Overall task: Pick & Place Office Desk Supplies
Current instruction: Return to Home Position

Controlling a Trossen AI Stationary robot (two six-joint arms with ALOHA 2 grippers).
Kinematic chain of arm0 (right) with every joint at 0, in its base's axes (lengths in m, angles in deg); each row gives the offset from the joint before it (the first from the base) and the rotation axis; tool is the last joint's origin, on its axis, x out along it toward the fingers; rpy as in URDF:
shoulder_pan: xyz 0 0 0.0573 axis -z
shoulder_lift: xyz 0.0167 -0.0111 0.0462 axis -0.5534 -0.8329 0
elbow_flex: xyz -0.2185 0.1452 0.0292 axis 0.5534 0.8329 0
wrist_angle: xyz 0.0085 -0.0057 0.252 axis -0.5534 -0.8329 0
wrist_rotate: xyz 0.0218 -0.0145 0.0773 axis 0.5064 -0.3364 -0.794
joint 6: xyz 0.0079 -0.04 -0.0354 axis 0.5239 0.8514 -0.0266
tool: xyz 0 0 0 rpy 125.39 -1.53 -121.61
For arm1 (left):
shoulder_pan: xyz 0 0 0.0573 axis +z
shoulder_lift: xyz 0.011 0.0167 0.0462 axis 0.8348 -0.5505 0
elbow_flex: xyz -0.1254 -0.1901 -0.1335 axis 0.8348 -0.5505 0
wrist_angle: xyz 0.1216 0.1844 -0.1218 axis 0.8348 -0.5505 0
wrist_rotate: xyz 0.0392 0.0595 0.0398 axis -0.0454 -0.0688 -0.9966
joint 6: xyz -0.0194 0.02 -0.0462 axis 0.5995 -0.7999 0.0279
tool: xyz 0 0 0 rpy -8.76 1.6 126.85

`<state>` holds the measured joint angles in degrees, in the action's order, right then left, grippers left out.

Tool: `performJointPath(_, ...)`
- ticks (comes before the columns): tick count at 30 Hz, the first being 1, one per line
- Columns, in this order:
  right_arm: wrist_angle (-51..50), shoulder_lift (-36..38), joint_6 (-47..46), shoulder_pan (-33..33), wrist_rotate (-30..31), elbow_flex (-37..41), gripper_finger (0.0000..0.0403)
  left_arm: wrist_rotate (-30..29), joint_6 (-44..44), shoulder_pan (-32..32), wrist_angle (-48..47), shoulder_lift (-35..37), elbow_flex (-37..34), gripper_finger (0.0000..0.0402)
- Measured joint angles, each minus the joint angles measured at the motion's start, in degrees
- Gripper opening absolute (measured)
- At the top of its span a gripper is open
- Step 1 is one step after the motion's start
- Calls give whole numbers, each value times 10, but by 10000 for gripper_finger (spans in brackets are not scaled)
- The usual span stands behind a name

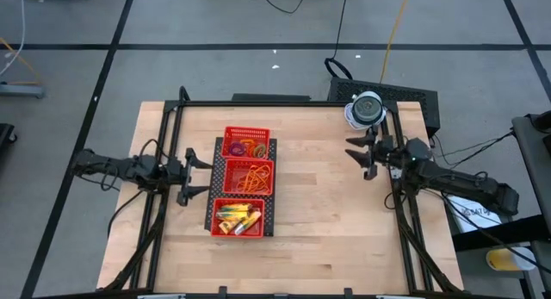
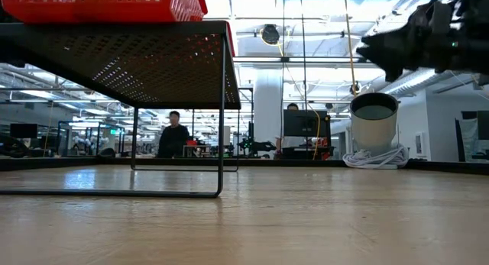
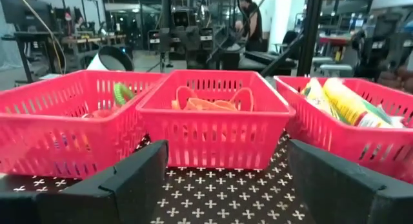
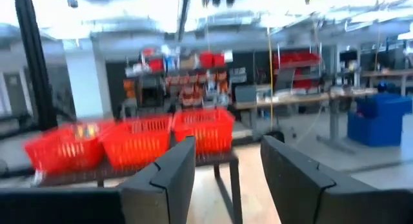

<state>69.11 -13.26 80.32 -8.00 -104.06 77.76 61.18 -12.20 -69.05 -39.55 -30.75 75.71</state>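
Note:
Three red mesh baskets stand in a row on a black perforated stand [image 1: 217,180]. The far basket [image 1: 246,142] holds coloured rings and orange loops. Orange rubber bands fill the middle one [image 1: 250,177], and yellow sticks lie in the near one [image 1: 238,219]. My left gripper [image 1: 205,173] is open at the stand's left side, pointing level at the baskets [image 3: 213,121], with nothing between its fingers. My right gripper [image 1: 357,156] is open and empty above the table's far right, pointing toward the baskets [image 4: 135,141].
A white-grey round object [image 1: 366,109] sits at the table's far right edge, close behind my right gripper; the low view shows it [image 2: 374,131] standing on the table. Bare wood lies between the stand and the right arm. People stand in the room beyond.

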Motion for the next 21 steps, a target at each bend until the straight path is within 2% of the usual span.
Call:
performJointPath(3, 3, 0, -23, 16, -1, 14, 169, 1, 6, 0, 33, 0, -15, 324)
performJointPath(8, -18, 3, -32, 21, -4, 14, 167, 5, 0, 0, 37, 0, -17, 324)
performJointPath(11, -12, 19, -29, 21, -41, 15, 169, 5, 6, 0, 36, 0, -17, 324)
performJointPath(16, -43, 82, -19, 28, -59, 16, 167, 5, 10, 0, 35, 0, -17, 324)
performJointPath(21, -155, 162, -7, 56, -39, 16, 166, 5, 8, 0, 34, 0, -17, 324)
